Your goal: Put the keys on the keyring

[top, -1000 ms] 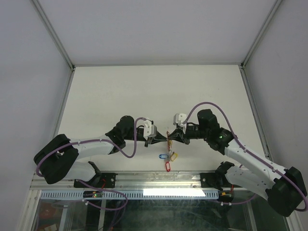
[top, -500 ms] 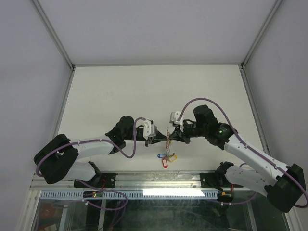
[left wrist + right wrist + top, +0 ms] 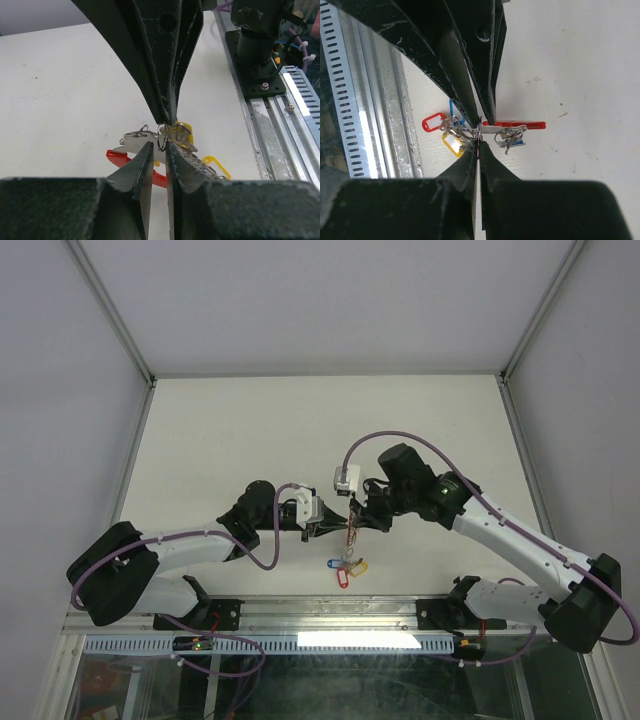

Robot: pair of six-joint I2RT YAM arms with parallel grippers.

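Red keyring [image 3: 520, 124] level, silvery colour-tagged keys [image 3: 452, 132] bunched beside it

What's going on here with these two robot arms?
Both arms meet near the front edge of the table over a bunch of tagged keys and the red keyring. The right gripper is pinched shut at the bunch's metal rings; the left gripper faces it tip to tip, jaws slightly apart. Whether the keys are threaded on isn't clear.

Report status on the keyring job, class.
Right gripper shut on keyring. Left gripper a crack open, tip to tip. Keys bunched at its end; threaded unclear. Nothing blocking.
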